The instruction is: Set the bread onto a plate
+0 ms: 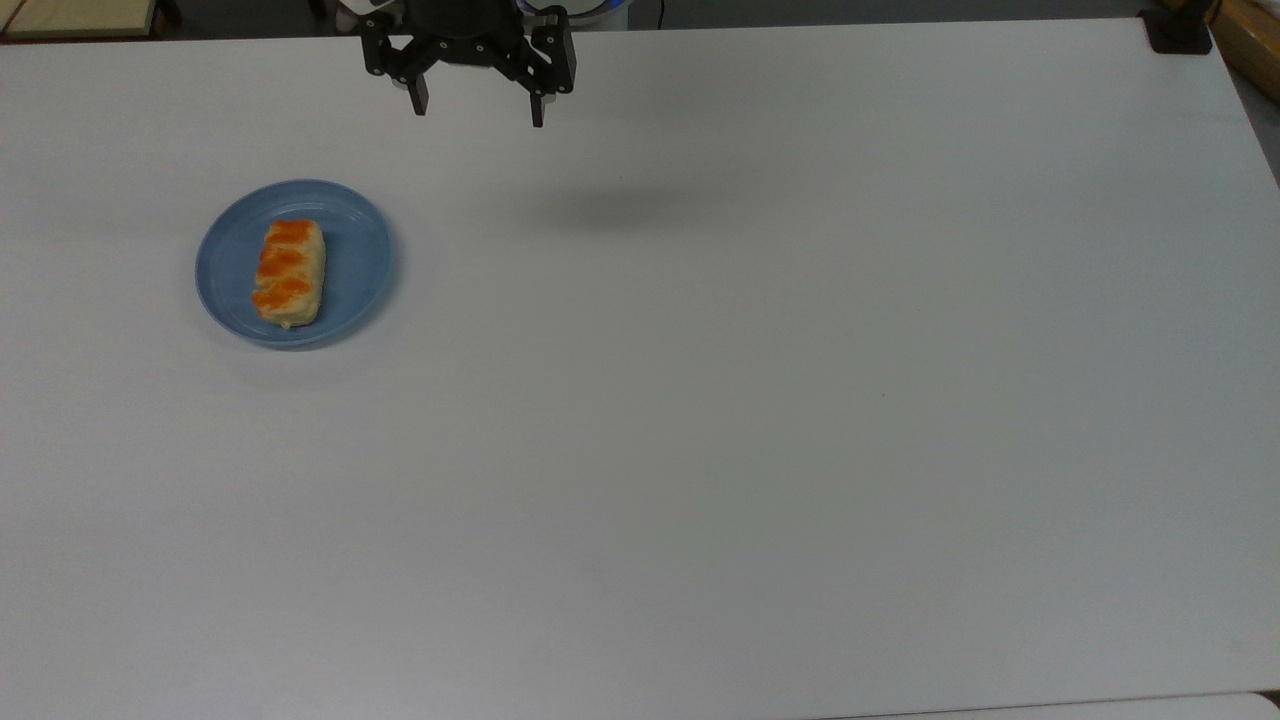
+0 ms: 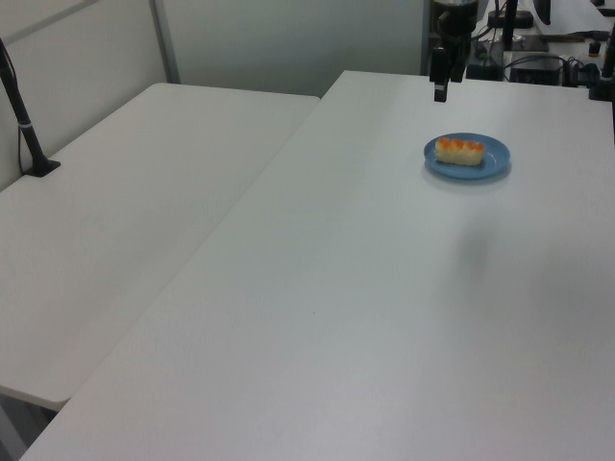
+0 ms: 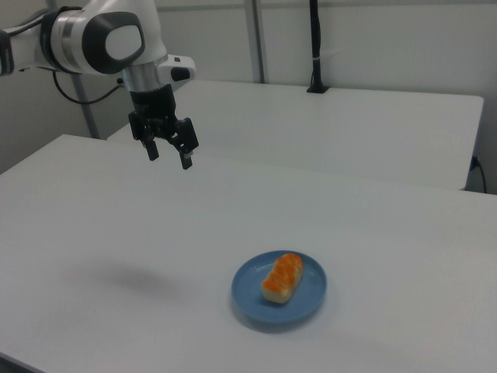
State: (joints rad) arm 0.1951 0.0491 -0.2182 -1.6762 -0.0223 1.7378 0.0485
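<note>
The bread (image 1: 289, 272), a pale loaf with orange-brown bumps, lies flat in the middle of the light-blue plate (image 1: 357, 262) at the top view's left. Both are also in the left view, the bread (image 2: 459, 150) on the plate (image 2: 494, 157), and in the right view, the bread (image 3: 282, 277) on the plate (image 3: 311, 291). My gripper (image 1: 478, 108) hangs open and empty high above the table's far edge, well away from the plate, to its upper right in the top view. The right view has the gripper (image 3: 169, 155) up and to the left of the plate.
A white table (image 1: 760, 400) carries the plate. A second white table (image 2: 125, 221) stands beside it in the left view. A black post base (image 1: 1178, 35) sits at the top view's far right corner. Cables and equipment (image 2: 538, 58) lie behind the far edge.
</note>
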